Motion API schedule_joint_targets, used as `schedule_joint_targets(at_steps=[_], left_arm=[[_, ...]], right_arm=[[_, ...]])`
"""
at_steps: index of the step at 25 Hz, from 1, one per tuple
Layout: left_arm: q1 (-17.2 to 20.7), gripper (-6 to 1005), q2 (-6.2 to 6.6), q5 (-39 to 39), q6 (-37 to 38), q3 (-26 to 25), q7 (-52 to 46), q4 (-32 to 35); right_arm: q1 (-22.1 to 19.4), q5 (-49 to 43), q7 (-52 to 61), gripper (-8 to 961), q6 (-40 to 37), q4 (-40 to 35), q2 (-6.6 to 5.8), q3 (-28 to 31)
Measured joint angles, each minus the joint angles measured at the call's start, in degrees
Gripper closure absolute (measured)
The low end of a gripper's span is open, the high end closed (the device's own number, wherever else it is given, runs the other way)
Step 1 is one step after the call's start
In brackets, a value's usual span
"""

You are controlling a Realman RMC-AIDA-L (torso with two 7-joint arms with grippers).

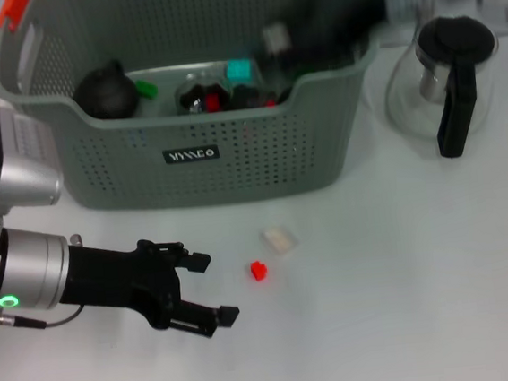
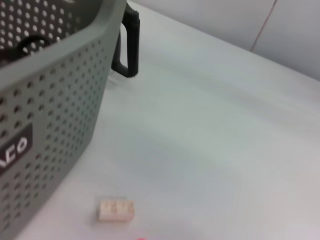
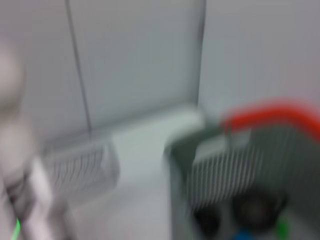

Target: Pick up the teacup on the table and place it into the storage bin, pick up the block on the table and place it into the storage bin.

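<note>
Left gripper (image 1: 211, 289) lower left, fingers apart, near ridged cream block (image 1: 279, 239); perforated grey-green storage bin (image 1: 215, 163) above. Right gripper's state: cannot tell.

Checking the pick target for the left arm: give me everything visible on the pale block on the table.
The pale block is a small cream brick, plastic by its look, with studs on one face, seen closer in the left wrist view. It lies flat on the white table, just in front of the storage bin without touching it. A smaller red piece lies close by, apart. The left gripper, open, sits short of it. Nothing holds it.
</note>
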Motion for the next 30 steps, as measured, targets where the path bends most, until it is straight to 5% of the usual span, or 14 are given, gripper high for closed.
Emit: schedule_joint_targets(at_steps=[5, 9, 11, 17, 23, 30], left_arm=[[-1.16, 125, -0.62, -0.15, -0.30, -0.26, -0.24, 0.04], [-1.79, 132, -1.24, 0.06, -0.82, -0.22, -0.36, -0.03], [-1.97, 135, -1.37, 0.10, -0.99, -0.21, -0.34, -0.01], [-3.38, 146, -1.13, 0.12, -1.87, 0.08, -0.30, 0.17], [-6.79, 156, -1.39, 2.42, -2.97, 1.26, -0.12, 0.40], [-9.34, 168, -3.22, 10.21, -9.38, 7.32, -3.98, 1.77]], right_arm=[[10.93, -1.20, -1.39, 510, 4.90, 10.13, -1.46, 13.53], [12.09, -3.27, -3.67, 510, 11.69, 20.06, -4.17, 13.58], [11.38, -3.21, -6.09, 473, 13.23, 22.32, -4.43, 13.42], [2.40, 7.66, -16.10, 259, 10.24, 15.17, -1.71, 13.97], [-10.06, 25.62, -24.97, 81, -3.95, 11.37, -0.50, 13.34], [-20.21, 22.00, -32.43, 18, -12.42, 15.55, 0.13, 10.52]])
